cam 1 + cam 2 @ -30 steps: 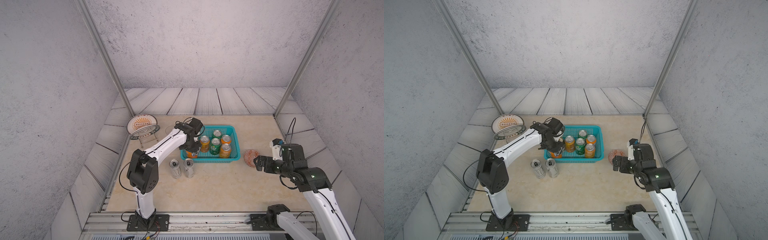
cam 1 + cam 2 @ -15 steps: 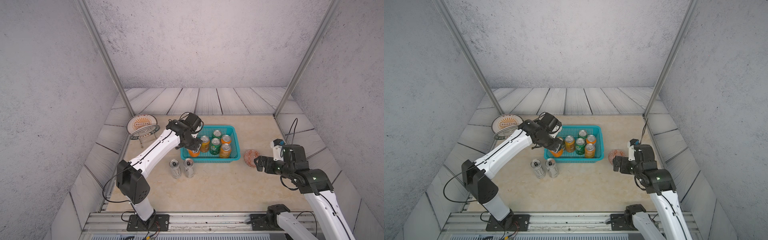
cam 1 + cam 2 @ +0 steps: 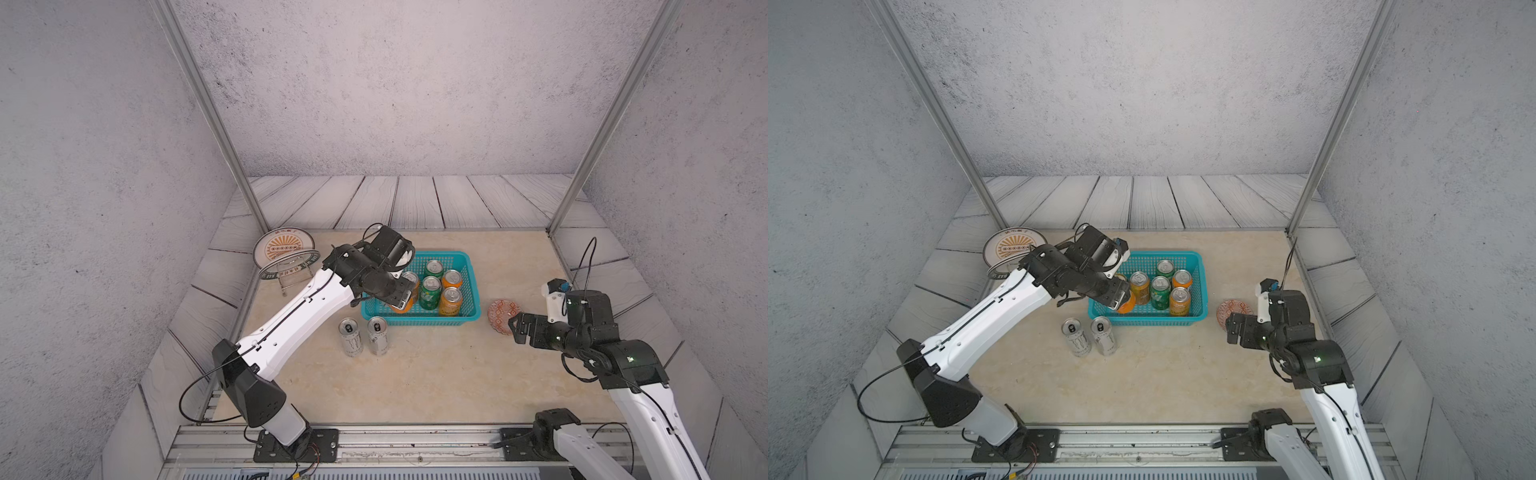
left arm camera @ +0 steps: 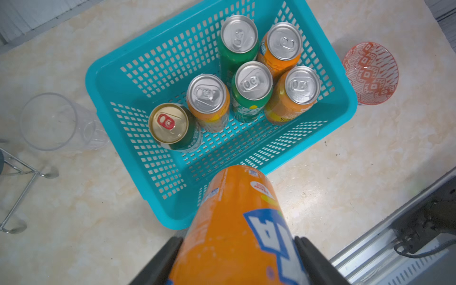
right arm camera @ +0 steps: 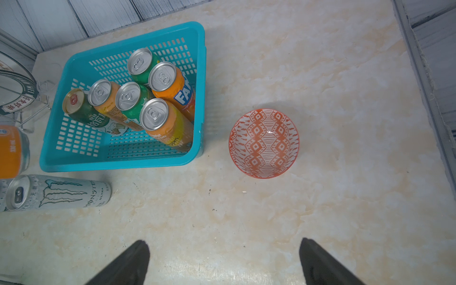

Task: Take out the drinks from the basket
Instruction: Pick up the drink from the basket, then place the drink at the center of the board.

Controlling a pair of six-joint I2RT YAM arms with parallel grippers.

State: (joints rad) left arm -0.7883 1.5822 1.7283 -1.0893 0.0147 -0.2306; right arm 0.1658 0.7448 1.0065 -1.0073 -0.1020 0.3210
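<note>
The left arm has swung its elbow down and out toward the table's near left corner, lifting its orange can up off the basket floor; the right arm has not shifted.

Nearest the front edge, the right end effector hangs released and empty over bare table by the right edge, with the patterned dish just beyond it. Toward the left, two silver cans stand upright on the table, already out, just outside the basket's near left corner.

Just behind them, the left end effector is clenched on the orange can's sides. The can is tilted, its long axis pointing down at the near left corner of the basket, base above the rim. Free table lies on the near side of that wall, beside the silver cans, so the coming move probably has to carry the can toward the front edge and bring it upright.

Farther in, six cans stand in the basket: a gold-topped can closest to the left arm, the other five clustered toward the right end, nearer the right arm.

Beyond the basket's left end are a clear cup and a plate on a rack at the far left corner.
</note>
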